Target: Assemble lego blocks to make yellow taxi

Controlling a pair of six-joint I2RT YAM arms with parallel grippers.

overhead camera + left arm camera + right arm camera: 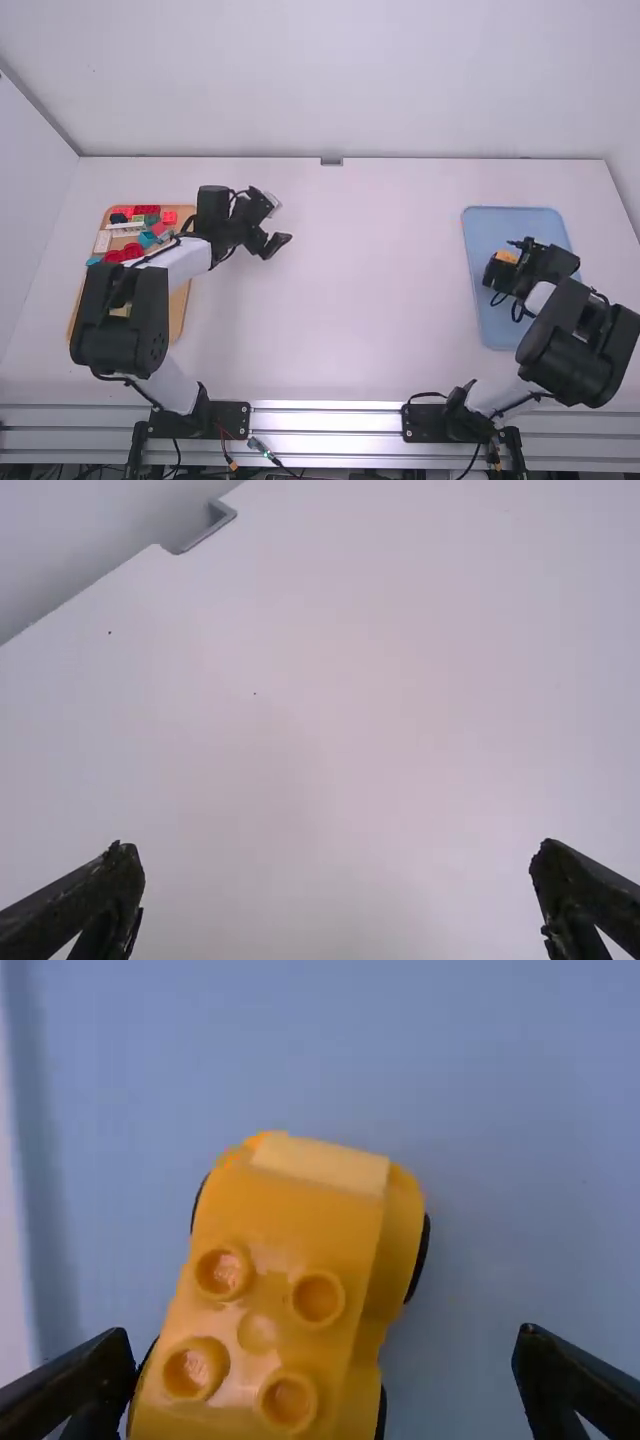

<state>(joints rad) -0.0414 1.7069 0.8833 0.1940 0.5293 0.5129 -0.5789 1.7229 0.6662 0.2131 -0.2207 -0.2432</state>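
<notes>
Low over the blue tray is my right gripper, right beside the yellow-orange toy car. In the right wrist view the right gripper stands open, the car lying between its fingers and nearer the left one. The car has black wheels and several studs on top. My left gripper is over the white table, just right of the wooden tray; the left wrist view shows the left gripper open, with bare table beyond its fingers.
The wooden tray at the left holds loose red, teal and white blocks, partly covered by the left arm. White walls rise behind and left of the table. Between the two trays lies a wide stretch of bare table.
</notes>
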